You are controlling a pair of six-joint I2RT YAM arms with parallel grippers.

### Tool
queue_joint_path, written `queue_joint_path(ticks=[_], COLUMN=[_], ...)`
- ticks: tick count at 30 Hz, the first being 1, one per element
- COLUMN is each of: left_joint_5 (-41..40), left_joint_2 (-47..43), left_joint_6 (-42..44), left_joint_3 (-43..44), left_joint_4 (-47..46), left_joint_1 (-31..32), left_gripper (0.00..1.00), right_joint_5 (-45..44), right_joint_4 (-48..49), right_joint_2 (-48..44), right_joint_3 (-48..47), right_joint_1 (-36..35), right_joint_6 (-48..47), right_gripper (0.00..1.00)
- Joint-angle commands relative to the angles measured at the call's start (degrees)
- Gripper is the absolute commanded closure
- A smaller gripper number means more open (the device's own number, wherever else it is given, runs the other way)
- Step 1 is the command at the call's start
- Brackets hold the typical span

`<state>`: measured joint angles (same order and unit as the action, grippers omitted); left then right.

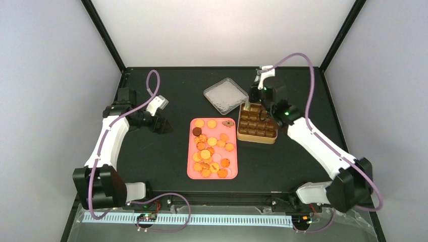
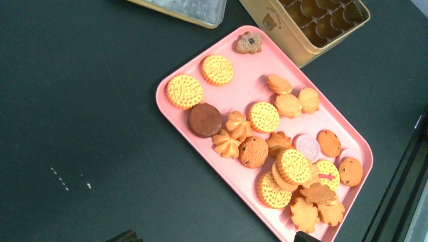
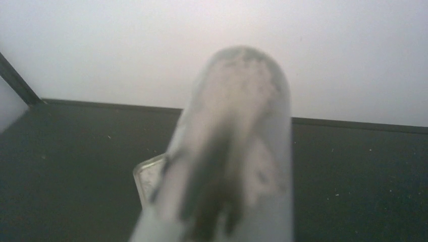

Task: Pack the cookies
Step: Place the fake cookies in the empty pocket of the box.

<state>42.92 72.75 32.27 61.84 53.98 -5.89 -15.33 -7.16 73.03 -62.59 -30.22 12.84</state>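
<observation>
The cookies (image 1: 212, 148) lie loose on a pink tray (image 1: 233, 135) at mid table. In the left wrist view they (image 2: 262, 117) are mostly golden, with one dark brown round and a couple of pale pink ones, on the tray (image 2: 242, 65). My left gripper (image 1: 162, 125) hangs left of the tray, open and empty, its tips (image 2: 214, 237) at the bottom edge of its view. My right gripper (image 1: 255, 98) is at the far left corner of the tin box (image 1: 257, 126), shut on metal tongs (image 1: 247, 107). The blurred tongs (image 3: 237, 151) fill the right wrist view and hide the fingers.
The tin box (image 2: 282, 30) has a brown insert of empty compartments and stands right of the tray. Its lid (image 1: 225, 95) lies behind the tray, and it also shows in the wrist views (image 2: 192, 10) (image 3: 146, 176). A brown flower cookie (image 2: 249, 43) sits at the tray corner nearest the box.
</observation>
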Motion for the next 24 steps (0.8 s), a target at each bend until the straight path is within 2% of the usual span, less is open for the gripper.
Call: queue_joint_path(ticks=[1,14,24], left_joint_5=[-0.1,-8.2,-12.8], left_joint_2=[3.3,17.5,26.9], left_joint_6=[-1.8,-6.6,-11.0], left_joint_3=[-2.1,-1.3,2.5], left_joint_4=[-5.5,-13.5,-16.1], left_joint_1=[0.8,11.1,16.7], left_gripper=[0.19,0.21,0.22], right_joint_5=[0.8,0.4,3.0], right_joint_4=[2.2,0.9,0.9], right_joint_2=[6.5,18.6,19.0], right_joint_3=[-4.4,-14.3,-10.8], right_joint_1=[1.0,1.4,1.6], right_joint_6=[-4.6,-13.0,-14.2], right_gripper=[0.99,0.99,0.99])
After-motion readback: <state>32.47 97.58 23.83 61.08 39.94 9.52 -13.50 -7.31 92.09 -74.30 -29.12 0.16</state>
